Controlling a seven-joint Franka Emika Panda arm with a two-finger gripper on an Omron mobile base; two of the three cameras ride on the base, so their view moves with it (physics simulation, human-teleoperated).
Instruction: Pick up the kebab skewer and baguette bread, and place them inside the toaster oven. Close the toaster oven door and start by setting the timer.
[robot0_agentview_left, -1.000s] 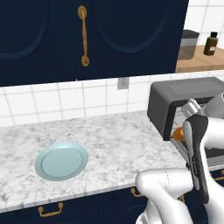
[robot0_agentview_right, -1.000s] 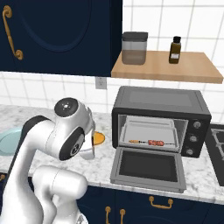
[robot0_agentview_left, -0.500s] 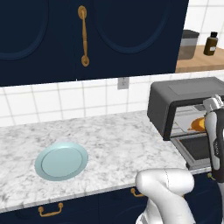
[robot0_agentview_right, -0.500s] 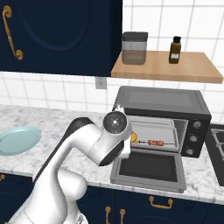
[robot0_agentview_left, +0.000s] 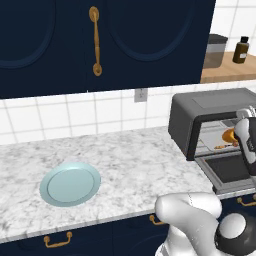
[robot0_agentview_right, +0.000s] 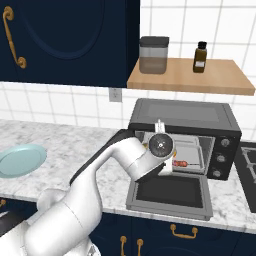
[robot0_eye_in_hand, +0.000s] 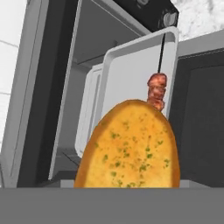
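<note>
Toaster oven (robot0_agentview_right: 182, 131) on the counter, its door (robot0_agentview_right: 170, 192) dropped flat. Tray (robot0_eye_in_hand: 131, 83) inside already carries the skewer (robot0_eye_in_hand: 156, 91). Our gripper (robot0_agentview_right: 161, 150) sits at the oven mouth, clamped on the bread (robot0_eye_in_hand: 130, 146). We should push deeper, set the bread beside the skewer, not on it, then release low.

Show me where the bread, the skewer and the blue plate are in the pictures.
bread (robot0_eye_in_hand: 131, 146), hand view, middle of its crust.
skewer (robot0_eye_in_hand: 156, 92), hand view, on the meat chunks.
blue plate (robot0_agentview_left: 70, 183), left base view, its flat centre.
</note>
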